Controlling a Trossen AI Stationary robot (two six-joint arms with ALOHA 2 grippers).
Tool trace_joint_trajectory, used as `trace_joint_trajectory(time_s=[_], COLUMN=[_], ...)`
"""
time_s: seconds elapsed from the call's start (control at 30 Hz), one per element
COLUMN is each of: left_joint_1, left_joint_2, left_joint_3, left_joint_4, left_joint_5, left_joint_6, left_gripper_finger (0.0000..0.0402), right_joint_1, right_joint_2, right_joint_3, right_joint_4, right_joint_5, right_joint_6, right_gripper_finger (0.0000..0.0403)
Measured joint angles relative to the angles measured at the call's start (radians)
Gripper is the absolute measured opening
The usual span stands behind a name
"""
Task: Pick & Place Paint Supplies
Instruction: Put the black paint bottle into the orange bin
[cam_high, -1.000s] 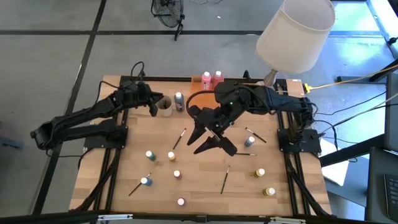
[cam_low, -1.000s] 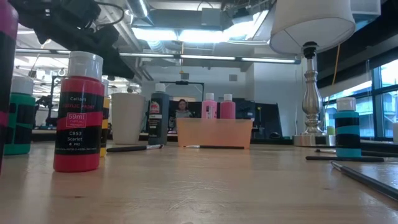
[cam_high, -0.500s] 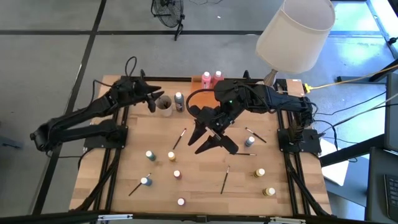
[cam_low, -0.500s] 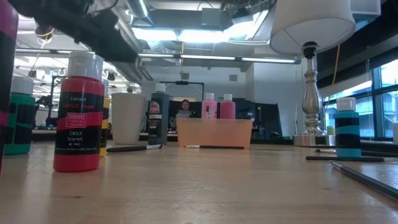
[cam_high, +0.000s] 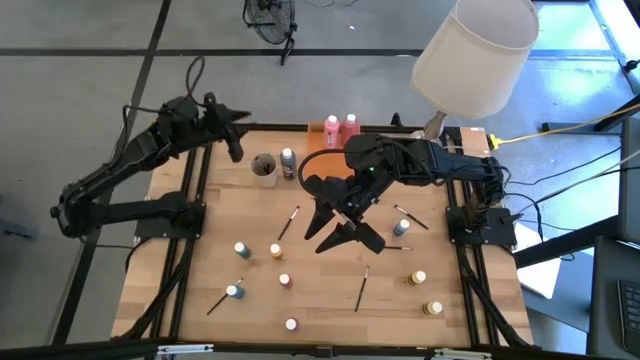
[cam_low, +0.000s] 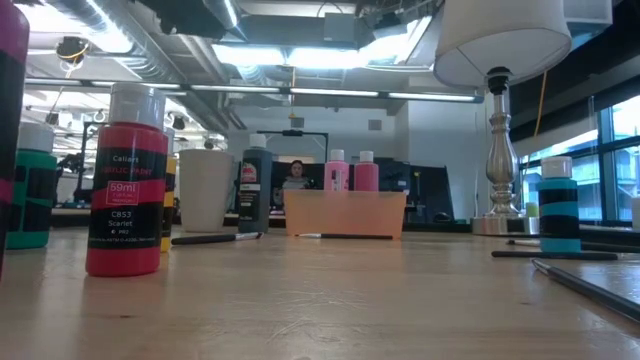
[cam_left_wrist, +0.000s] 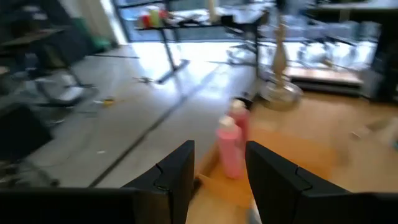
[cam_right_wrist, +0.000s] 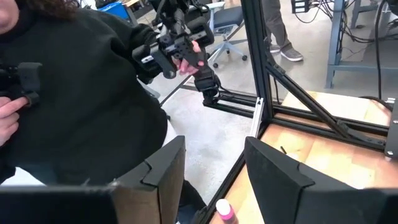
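counting paint supplies on your table: three squeeze bottles, eight small pots, five brushes you can make out.
two pink bottles (cam_high: 340, 126) stand side by side at the back edge, in the orange tray (cam_low: 345, 213), and one dark bottle (cam_high: 288, 160) stands just beside the grey cup (cam_high: 264, 168). the eight white-capped pots (cam_high: 275, 250) sit scattered over the front half: five on the left, three on the right. the thin brushes (cam_high: 362, 288) lie loose among them, one touching the front-left pot; more may be hidden under the right arm. your right gripper (cam_right_wrist: 214, 142) hangs over the middle of the table, fingers spread, nothing between them. your left gripper (cam_left_wrist: 219, 152) is raised over the back-left corner, well apart from the cup, fingers parted and empty. a person in a dark top (cam_right_wrist: 74, 93) stands beyond the table.
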Motion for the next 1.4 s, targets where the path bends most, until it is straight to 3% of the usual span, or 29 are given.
trace_joint_trajectory(time_s=[0.3, 0.6, 0.77, 0.87, 1.0, 1.2, 1.4], left_joint_1=[0.002, 0.002, 0.002, 0.002, 0.002, -0.001, -0.012], left_joint_2=[0.028, 0.064, 0.065, 0.065, 0.079, 0.16, 0.31], left_joint_3=[0.006, 0.006, 0.006, 0.006, 0.006, 0.063, 0.228], left_joint_4=[-0.092, -0.162, -0.156, -0.12, -0.083, -0.09, -0.228], left_joint_5=[0.021, 0.03, 0.118, 0.169, 0.189, 0.311, 0.31], left_joint_6=[-0.025, -0.075, -0.141, -0.294, -0.386, -0.33, -0.246], left_gripper_finger=[0.0146, 0.0237, 0.027, 0.0275, 0.0276, 0.0276, 0.0276], right_joint_1=[0.006, 0.007, 0.008, 0.008, 0.008, 0.006, 0.004], right_joint_2=[0.0, 0.0, 0.0, 0.0, 0.0, 0.0, 0.0], right_joint_3=[0.0, 0.0, 0.0, 0.0, 0.0, 0.0, 0.0], right_joint_4=[0.002, -0.007, -0.023, -0.028, -0.03, -0.022, -0.033], right_joint_5=[0.003, 0.002, 0.002, 0.002, -0.005, -0.013, -0.017], right_joint_6=[-0.002, -0.017, -0.021, -0.019, -0.012, -0.008, -0.001], right_gripper_finger=[0.0171, 0.0171, 0.0171, 0.0171, 0.0171, 0.0171, 0.0171])
